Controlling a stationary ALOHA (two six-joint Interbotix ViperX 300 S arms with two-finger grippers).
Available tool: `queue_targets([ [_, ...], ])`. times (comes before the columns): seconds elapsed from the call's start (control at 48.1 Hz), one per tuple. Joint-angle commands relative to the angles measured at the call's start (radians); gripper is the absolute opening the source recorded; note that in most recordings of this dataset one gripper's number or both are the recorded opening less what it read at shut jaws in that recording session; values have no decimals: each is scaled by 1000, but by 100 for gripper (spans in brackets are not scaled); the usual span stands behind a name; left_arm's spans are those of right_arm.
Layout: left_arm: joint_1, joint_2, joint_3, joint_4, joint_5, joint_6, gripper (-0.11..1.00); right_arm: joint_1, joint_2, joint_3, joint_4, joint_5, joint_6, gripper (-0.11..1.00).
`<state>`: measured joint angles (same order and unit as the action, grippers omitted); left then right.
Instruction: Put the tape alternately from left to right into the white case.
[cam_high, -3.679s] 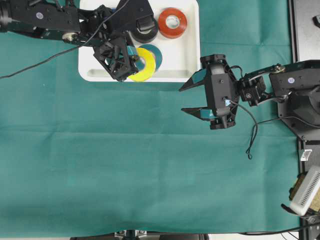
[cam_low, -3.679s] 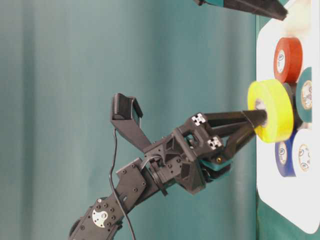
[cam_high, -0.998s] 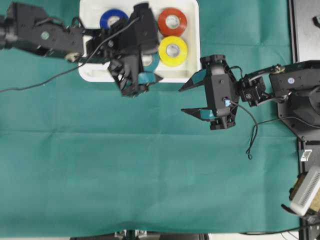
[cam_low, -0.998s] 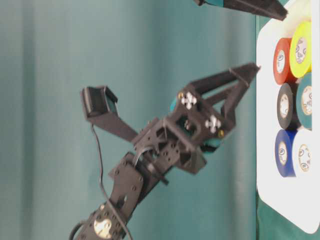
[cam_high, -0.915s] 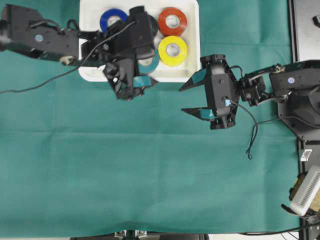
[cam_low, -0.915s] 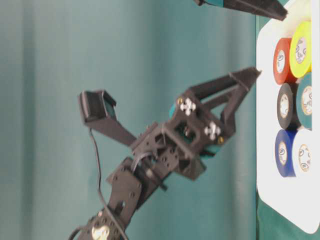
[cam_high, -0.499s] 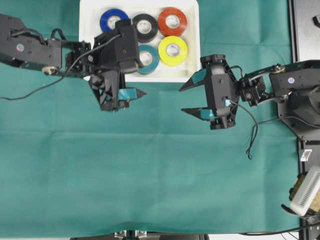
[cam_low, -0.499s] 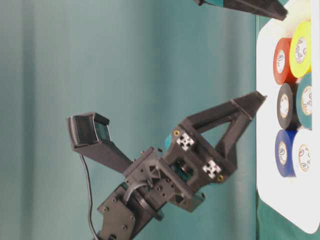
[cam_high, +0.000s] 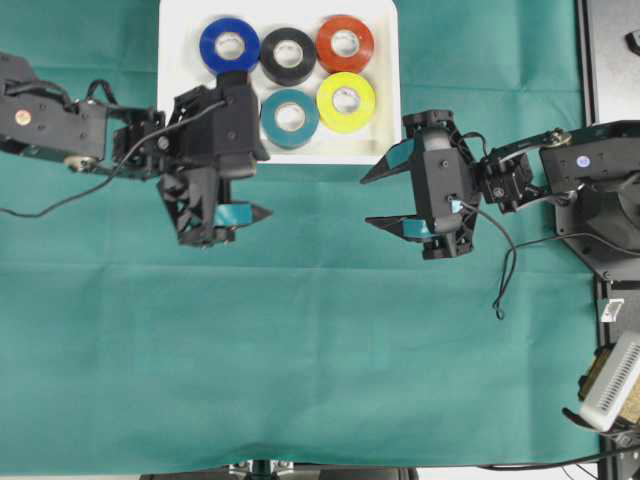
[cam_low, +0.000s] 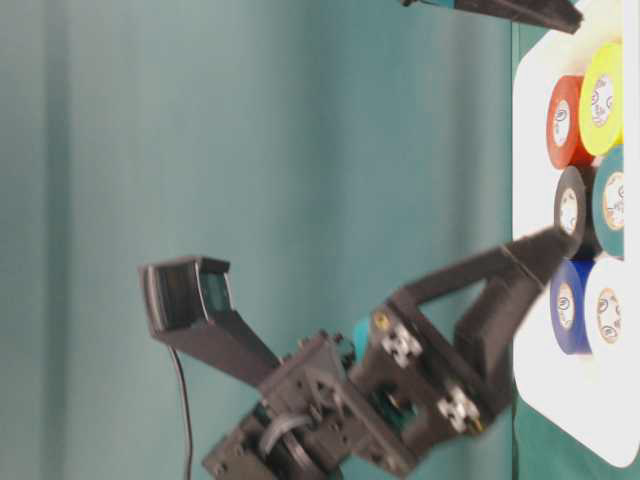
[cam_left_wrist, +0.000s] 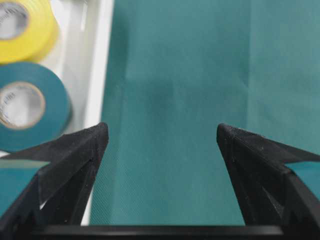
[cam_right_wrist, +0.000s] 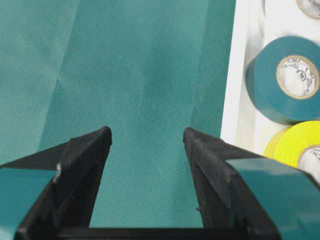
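- Tape rolls, all lying flat in the white case (cam_high: 178, 60) at the top of the overhead view: blue roll (cam_high: 229, 44), black roll (cam_high: 288, 55) and red-orange roll (cam_high: 345, 43) along the far row; teal roll (cam_high: 290, 118) and yellow roll (cam_high: 346, 101) along the near row.
- White roll (cam_low: 611, 315): seen from table level next to the blue one; in the overhead view the left arm covers that corner of the case.
- Count: 6 rolls in the case; no roll shows on the green cloth (cam_high: 320, 350) in any view.
- Left gripper (cam_high: 235, 213): over the cloth just below the near rim of the case, fingers spread wide, nothing between them.
- Right gripper (cam_high: 385, 198): over the cloth below the right corner of the case, fingers parted, empty.
- Step in hand, as judged: loading appears finished, with both arms clear of the case.
- Next move, as judged: no further pick is called for; each arm needs only to go to rest without brushing the case rim.
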<state>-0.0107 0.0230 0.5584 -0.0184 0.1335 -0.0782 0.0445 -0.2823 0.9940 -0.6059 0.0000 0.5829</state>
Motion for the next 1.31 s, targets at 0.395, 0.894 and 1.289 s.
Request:
queue_targets([
  [0.395,-71,-58,46,0,-8,95,65,2,-17,-5,0,-8,2,64],
  [0.894,-71,-110,83,-2,-8,100,65,2,-81,9,0,-5,2,64],
  [1.289,-64,-190,160,-2,-9,98,65,2,-161,60,0,-9,2,64],
])
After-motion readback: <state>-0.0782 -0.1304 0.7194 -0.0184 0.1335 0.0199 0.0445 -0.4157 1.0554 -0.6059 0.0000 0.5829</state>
